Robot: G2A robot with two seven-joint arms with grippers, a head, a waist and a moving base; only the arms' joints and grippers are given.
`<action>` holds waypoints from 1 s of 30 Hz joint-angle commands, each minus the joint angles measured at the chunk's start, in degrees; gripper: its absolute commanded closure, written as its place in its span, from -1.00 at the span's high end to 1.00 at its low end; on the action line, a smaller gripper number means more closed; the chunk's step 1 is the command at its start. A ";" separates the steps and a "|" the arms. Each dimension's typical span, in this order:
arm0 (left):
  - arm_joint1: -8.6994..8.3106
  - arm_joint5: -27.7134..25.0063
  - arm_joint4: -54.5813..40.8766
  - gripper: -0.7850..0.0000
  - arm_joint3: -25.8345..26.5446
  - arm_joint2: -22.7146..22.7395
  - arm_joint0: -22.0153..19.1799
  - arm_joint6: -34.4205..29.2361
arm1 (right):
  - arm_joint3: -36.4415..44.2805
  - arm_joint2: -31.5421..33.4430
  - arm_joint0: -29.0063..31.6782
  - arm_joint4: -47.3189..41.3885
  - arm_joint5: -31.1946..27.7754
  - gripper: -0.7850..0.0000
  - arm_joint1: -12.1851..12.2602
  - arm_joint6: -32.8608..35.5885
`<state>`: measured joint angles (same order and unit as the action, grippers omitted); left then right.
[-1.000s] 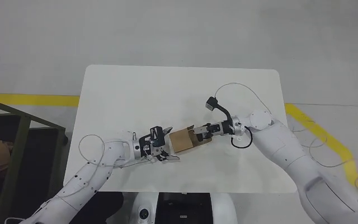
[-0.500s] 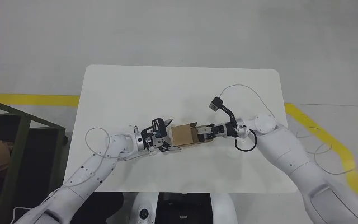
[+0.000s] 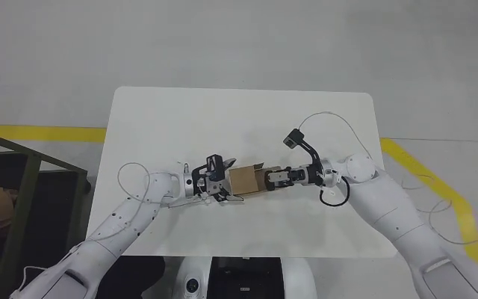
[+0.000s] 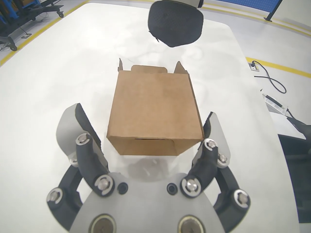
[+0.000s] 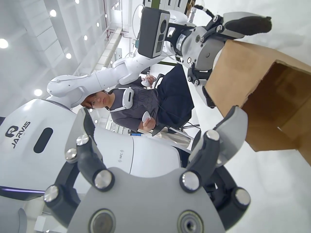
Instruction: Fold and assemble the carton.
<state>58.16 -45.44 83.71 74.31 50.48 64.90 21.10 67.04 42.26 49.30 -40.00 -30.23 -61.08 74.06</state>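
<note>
Looking from the near side of the worktop (image 4: 60, 61), I find the left hand (image 4: 143, 122) first. It is spread open, a finger on each side of the carton (image 4: 153, 107), and one finger is close by a corner without clamping it.

The carton lies on its side between the two hands, about the middle of the worktop. It already stands as a squared tube, and the end facing the left hand looks tucked shut, with a thin slit along its upper seam. The far end gapes. Two side flaps (image 4: 181, 67) stick out there, and a rounded tongue (image 4: 149, 69) shows between them. By my reckoning the job is about half done, since those flaps need folding in and the tongue needs tucking.

Beyond the carton is the right hand (image 5: 161, 115), its fingers wide apart and gripping nothing. One dark pad (image 4: 175, 24) hangs over the open mouth.

The carton is plain brown card, matt and crisp at the creases. The fingers are grey metal faced with pebbled black rubber, and the worktop is smooth white.
</note>
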 commanded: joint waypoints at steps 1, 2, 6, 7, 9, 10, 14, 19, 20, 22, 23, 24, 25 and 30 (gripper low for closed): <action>0.24 0.07 -0.19 1.00 -0.55 -0.43 -0.32 -0.06 | 0.27 0.61 0.49 0.20 0.20 1.00 0.30 0.19; 0.36 0.13 -0.24 1.00 -0.78 -0.61 -0.51 -0.06 | 0.52 0.96 0.74 0.36 0.33 1.00 0.47 0.33; 0.71 0.16 -0.57 1.00 -1.61 -1.02 -0.96 0.18 | 2.03 2.54 1.89 1.00 0.89 1.00 1.24 0.89; 0.78 0.17 -0.65 1.00 -1.79 -1.07 -1.02 0.24 | 2.43 2.89 2.18 1.30 1.11 1.00 1.44 1.10; 0.88 0.23 -0.64 1.00 -2.00 -1.14 -1.12 0.33 | 3.22 3.53 2.80 1.75 1.59 1.00 1.80 1.58; 0.93 0.32 -0.64 1.00 -2.08 -1.14 -1.14 0.42 | 3.55 3.85 3.13 1.93 1.74 1.00 1.97 1.73; 1.05 0.24 -0.64 1.00 -2.30 -1.14 -1.14 0.56 | 4.51 4.92 4.45 2.33 2.20 1.00 2.51 2.20; 1.10 0.00 -0.59 0.91 -2.31 -1.00 -0.89 0.80 | 5.61 5.89 5.91 2.60 2.81 1.00 3.01 2.80; 1.10 0.00 -0.55 0.91 -2.29 -0.95 -0.84 0.81 | 5.74 6.12 6.16 2.61 2.94 1.00 3.11 2.94; 1.10 0.04 -0.38 0.90 -2.27 -0.86 -0.73 0.60 | 6.11 6.53 6.69 2.56 3.20 1.00 3.29 3.19; 1.11 -0.03 -0.52 0.87 -2.28 -0.80 -0.67 0.51 | 6.15 6.73 6.94 2.59 3.39 1.00 3.39 3.38; 1.12 0.01 -0.61 0.77 -2.24 -0.73 -0.63 0.45 | 6.19 6.88 7.21 2.65 3.57 1.00 3.47 3.56; 1.13 0.00 -0.66 0.76 -2.22 -0.67 -0.57 0.38 | 6.13 7.04 7.49 2.60 3.73 1.00 3.54 3.72; 1.16 -0.05 -0.87 0.78 -2.09 -0.37 -0.34 0.14 | 4.00 7.05 8.20 4.61 4.76 0.71 3.71 4.65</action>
<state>59.31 -45.49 82.88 72.22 50.06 64.51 21.27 71.65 49.41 57.47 -36.02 -25.65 -57.37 78.60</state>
